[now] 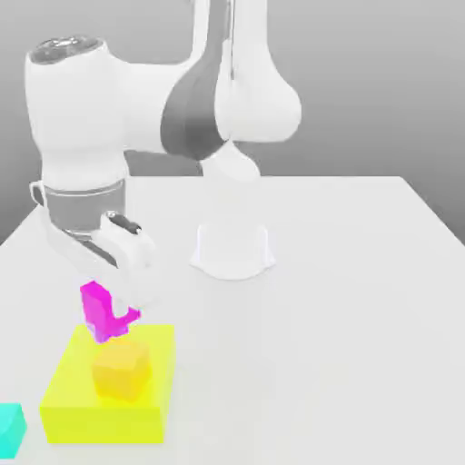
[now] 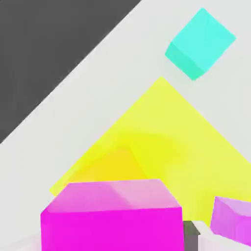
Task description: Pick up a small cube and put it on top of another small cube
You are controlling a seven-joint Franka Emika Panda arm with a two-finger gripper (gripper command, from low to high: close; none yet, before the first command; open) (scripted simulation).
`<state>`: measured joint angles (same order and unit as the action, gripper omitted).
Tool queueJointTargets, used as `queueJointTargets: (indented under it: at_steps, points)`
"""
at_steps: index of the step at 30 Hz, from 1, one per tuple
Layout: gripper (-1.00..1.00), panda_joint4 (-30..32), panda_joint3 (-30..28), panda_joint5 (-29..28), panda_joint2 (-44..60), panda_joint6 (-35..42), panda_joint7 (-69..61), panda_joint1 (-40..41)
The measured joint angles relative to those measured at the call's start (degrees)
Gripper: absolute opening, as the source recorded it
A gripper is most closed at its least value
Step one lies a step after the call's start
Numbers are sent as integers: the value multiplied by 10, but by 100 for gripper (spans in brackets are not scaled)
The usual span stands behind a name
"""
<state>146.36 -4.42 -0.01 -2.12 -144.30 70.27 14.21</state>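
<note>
Tool (image 1: 116, 304) clamped on small cube (image 1: 98, 307), seemingly just above orange cube (image 1: 121, 368).

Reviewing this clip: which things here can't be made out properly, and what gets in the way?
- Gripper, exterior view: fingertips hidden by the magenta cube.
- Cyan cube, exterior view: cut off by the frame's left edge.
- Orange cube, hand view: partly covered by the magenta cube.
- Violet cube, hand view: cut off by the frame's edge.

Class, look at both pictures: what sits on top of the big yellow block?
An orange cube rests on the yellow block. The gripper holds a pink cube above it. The pink cube partly covers the orange cube in the hand view.
</note>
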Motion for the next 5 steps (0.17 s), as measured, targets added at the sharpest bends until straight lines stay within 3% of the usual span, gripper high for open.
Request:
queueJointTargets:
  at_steps: [1, 2, 5]
  points:
    - [-100, 4, -4, 2, 18, -22, -1, -4]
    - [100, 6, -2, 3, 30, -37, -2, -4]
    - [100, 6, -2, 3, 30, -37, -2, -4]
